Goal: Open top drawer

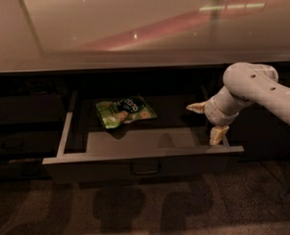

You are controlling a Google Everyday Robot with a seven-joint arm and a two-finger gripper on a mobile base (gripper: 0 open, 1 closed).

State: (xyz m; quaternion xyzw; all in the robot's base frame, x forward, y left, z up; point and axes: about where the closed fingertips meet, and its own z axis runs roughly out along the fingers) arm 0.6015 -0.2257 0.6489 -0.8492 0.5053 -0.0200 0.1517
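The top drawer (140,163) stands pulled out under the countertop, its dark front with a small loop handle (145,169) facing me and its flat grey floor showing. A green snack bag (125,112) lies at the back left of the drawer's floor. My gripper (207,121) hangs over the drawer's right end, above the right side wall, open, with nothing between its pale fingers (217,134). The white arm (262,89) reaches in from the right.
A wide glossy countertop (135,28) overhangs the drawer. Narrower dark drawer fronts (22,126) stack up on the left. A dark cabinet panel (267,131) lies behind the arm on the right. Carpeted floor (150,204) spreads below.
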